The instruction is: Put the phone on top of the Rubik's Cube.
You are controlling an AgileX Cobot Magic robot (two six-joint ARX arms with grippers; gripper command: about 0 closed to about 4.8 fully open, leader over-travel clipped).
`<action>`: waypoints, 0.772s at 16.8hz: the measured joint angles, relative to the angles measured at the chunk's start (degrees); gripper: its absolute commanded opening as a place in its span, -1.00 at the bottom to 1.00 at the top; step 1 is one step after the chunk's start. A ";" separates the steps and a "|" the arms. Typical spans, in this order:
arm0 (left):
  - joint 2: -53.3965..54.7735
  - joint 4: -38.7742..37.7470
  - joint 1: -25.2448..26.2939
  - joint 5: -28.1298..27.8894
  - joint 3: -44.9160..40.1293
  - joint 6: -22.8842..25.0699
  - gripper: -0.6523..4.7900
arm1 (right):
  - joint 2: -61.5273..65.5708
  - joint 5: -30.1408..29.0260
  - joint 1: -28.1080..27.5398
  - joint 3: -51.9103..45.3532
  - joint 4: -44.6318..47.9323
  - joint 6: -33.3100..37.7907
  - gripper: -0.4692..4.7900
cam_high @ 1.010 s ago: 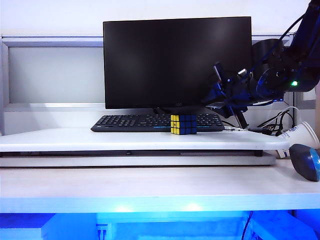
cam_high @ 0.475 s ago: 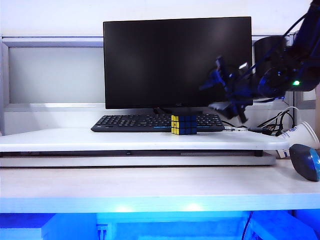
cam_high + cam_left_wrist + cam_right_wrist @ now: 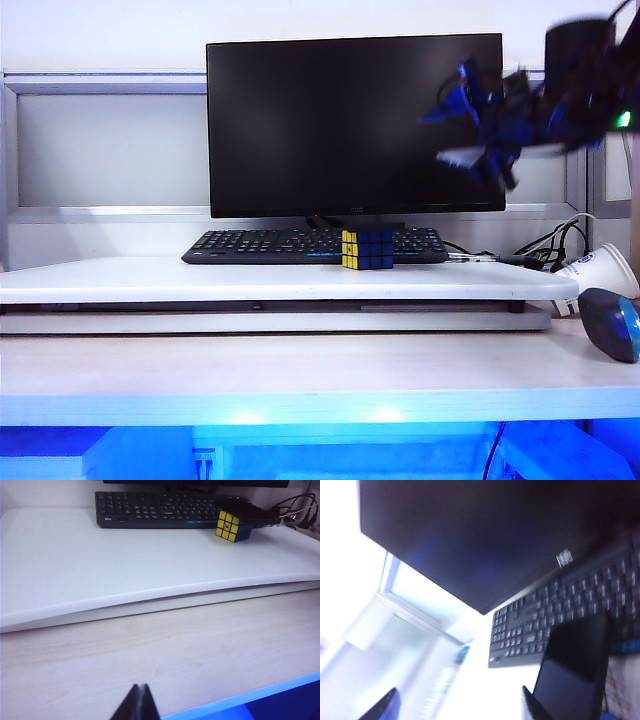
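The Rubik's Cube [image 3: 367,249] [image 3: 232,526], yellow and blue, stands on the raised white shelf [image 3: 150,278] in front of the keyboard. In the left wrist view the phone [image 3: 252,511] is a flat black slab that appears to lie across the cube's top. The right wrist view shows the slab's black face [image 3: 572,680]. My right gripper [image 3: 445,135] [image 3: 457,702] is open and empty, blurred, high in front of the monitor's right edge and well above the cube. My left gripper [image 3: 141,687] is shut over the lower desk, far from both.
A black monitor [image 3: 355,125] and black keyboard [image 3: 270,245] fill the back of the shelf. Cables [image 3: 555,240], a paper cup [image 3: 600,268] and a dark blue mouse [image 3: 612,322] lie at the right. The pale wooden lower desk [image 3: 300,375] runs along the front.
My right gripper has opened and risen up and to the right, away from the keyboard's right end. The cube and the left arm have not moved.
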 measured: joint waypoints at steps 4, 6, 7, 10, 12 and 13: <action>0.00 0.00 0.00 0.02 0.00 0.00 -0.77 | -9.09 1.38 -0.02 0.00 -19.52 -17.88 0.34; 0.00 0.00 0.00 0.02 0.00 -0.02 -0.77 | -13.42 5.14 -0.02 0.00 -28.06 -25.57 0.34; 0.00 0.00 0.00 0.00 0.00 -0.02 -0.77 | -15.98 7.10 -0.02 0.02 -32.06 -29.53 0.34; 0.00 0.00 -0.02 0.02 0.00 -0.02 -0.77 | -23.89 14.38 -0.02 0.00 -44.65 -41.09 0.18; 0.00 0.00 -0.02 0.02 0.00 -0.02 -0.77 | -28.50 16.48 -0.02 -0.72 -49.57 -45.81 0.17; 0.00 0.00 -0.02 0.02 0.00 0.00 -0.77 | -30.86 16.68 -0.02 -2.32 -49.70 -46.71 0.17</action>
